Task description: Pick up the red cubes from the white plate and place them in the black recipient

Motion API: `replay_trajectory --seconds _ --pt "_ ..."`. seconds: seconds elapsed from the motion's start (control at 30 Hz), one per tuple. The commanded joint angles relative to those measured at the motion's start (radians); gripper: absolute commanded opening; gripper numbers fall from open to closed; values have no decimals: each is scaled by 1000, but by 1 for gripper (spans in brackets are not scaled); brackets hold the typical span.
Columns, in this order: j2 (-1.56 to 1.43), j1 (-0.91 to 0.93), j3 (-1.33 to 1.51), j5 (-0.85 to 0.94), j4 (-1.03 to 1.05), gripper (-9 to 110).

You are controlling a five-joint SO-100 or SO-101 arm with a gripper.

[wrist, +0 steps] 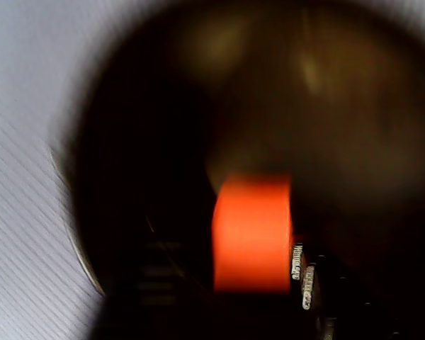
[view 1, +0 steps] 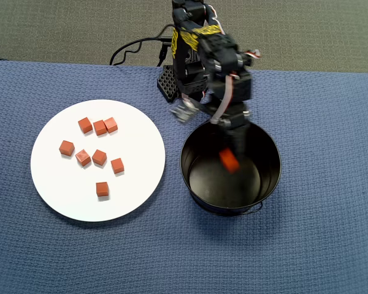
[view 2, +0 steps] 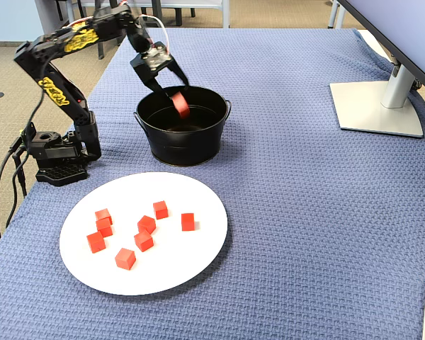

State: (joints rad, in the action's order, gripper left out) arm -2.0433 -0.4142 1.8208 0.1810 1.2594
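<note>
The white plate point(view 1: 138, 138) lies left of the black recipient point(view 1: 185, 168) in the overhead view and holds several red cubes point(view 1: 99, 157). In the fixed view the plate point(view 2: 188, 265) is in front of the pot point(view 2: 177, 147). My gripper point(view 1: 234, 142) hangs over the pot's mouth, jaws apart in the fixed view point(view 2: 171, 81). One blurred red cube point(view 1: 229, 160) is just below the fingertips, inside the pot's opening point(view 2: 180, 103). In the wrist view this cube point(wrist: 251, 234) is streaked, close to the right finger point(wrist: 306, 278), with a gap to the left one.
The arm's base point(view 2: 57, 159) stands behind the pot at the cloth's edge, with a cable point(view 1: 132, 50) trailing off. A monitor stand point(view 2: 375, 106) sits far right in the fixed view. Blue cloth point(view 1: 306, 245) covers the table.
</note>
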Motion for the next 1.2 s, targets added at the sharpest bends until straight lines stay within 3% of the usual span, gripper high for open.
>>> replay_trajectory --seconds 0.0,0.17,0.33,0.7,0.8,1.17 --pt "-35 61 -64 29 3 39" --pt "-54 462 -46 184 25 36" --pt "97 815 -25 451 -49 33" --pt "425 1095 31 1114 -267 31" --pt "477 1114 29 1147 -330 30" --pt "565 1103 5 1003 -396 26"
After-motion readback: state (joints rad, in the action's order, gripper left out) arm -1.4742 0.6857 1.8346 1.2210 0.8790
